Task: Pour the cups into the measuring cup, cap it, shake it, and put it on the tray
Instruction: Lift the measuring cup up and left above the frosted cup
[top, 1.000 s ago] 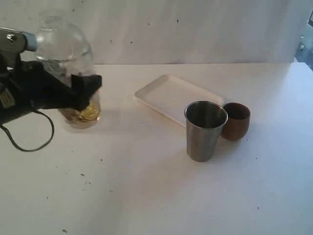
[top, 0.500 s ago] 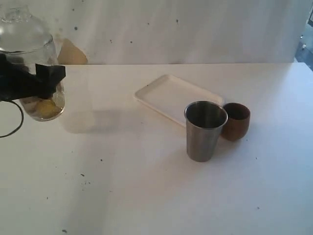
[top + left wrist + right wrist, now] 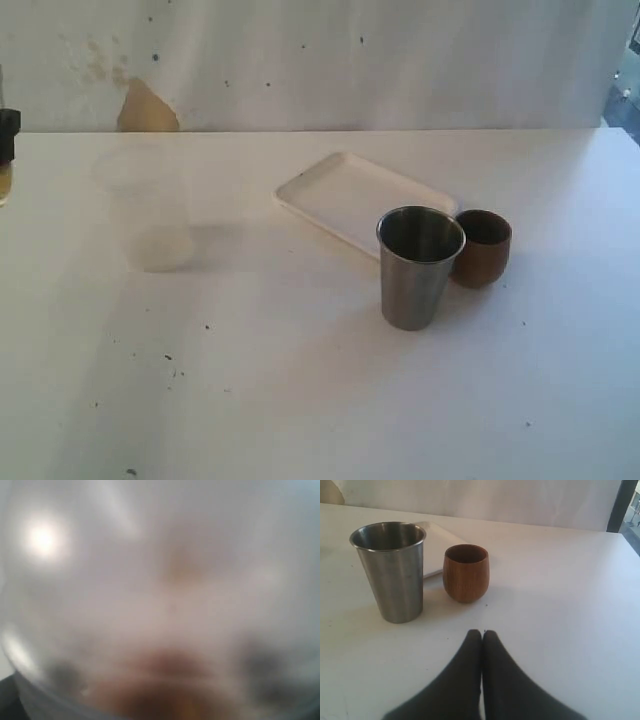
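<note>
L grip (image 3: 8,128): clasps meas cup (image 3: 160,580) | R grip (image 3: 481,632): closed, empty, short of wood cup (image 3: 466,574)

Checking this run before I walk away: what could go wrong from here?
1. The measuring cup in the left gripper sits at the exterior view's very edge and blurs the wrist view, so a slip or leak might go unseen.
2. On the way to the tray, it could clip the frosted cup.
3. The steel tumbler and wooden cup stand close beside the tray and might be knocked.
</note>
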